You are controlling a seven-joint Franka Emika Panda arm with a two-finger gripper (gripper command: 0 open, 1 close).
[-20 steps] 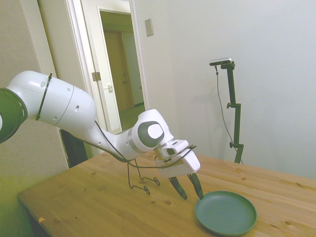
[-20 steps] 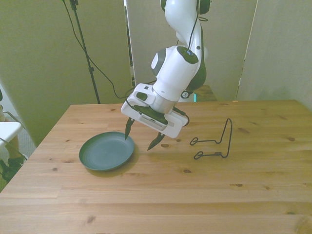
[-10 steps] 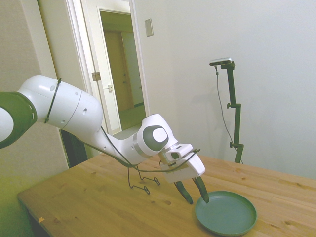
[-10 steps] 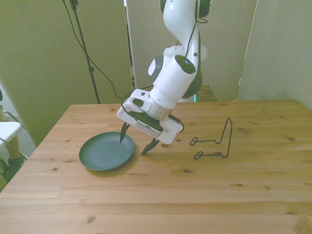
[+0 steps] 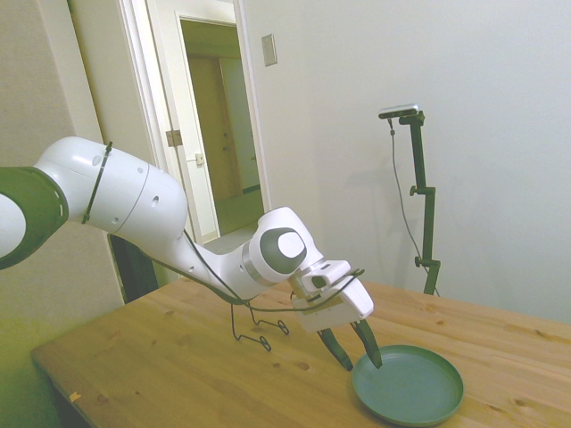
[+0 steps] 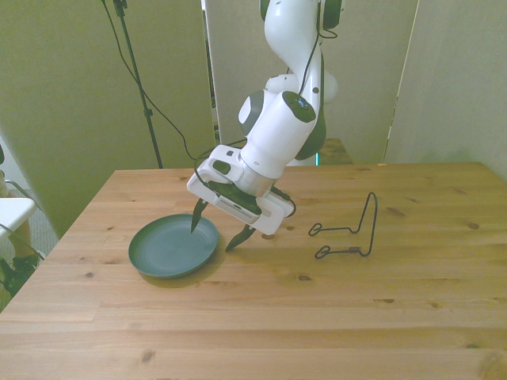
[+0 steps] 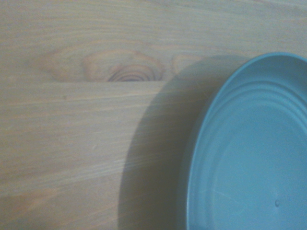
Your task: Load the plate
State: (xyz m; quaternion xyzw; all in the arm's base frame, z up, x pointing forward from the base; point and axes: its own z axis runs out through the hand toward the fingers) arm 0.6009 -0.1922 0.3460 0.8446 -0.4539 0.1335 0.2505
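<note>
Edging lower and leftward in the front view since a moment ago: tool (image 6: 212,228) spread, straddling plate (image 6: 170,252) rim. Showing counter (image 7: 72,120) knot and plate at the wrist.

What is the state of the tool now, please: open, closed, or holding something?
Tool: open, holding nothing, its fingers straddling the rim of the plate.

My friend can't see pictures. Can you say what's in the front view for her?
A white robot arm's open two-finger gripper straddles the rim of a round teal-green plate lying flat on a wooden table. A thin black wire rack stands toward the front view's right.
</note>
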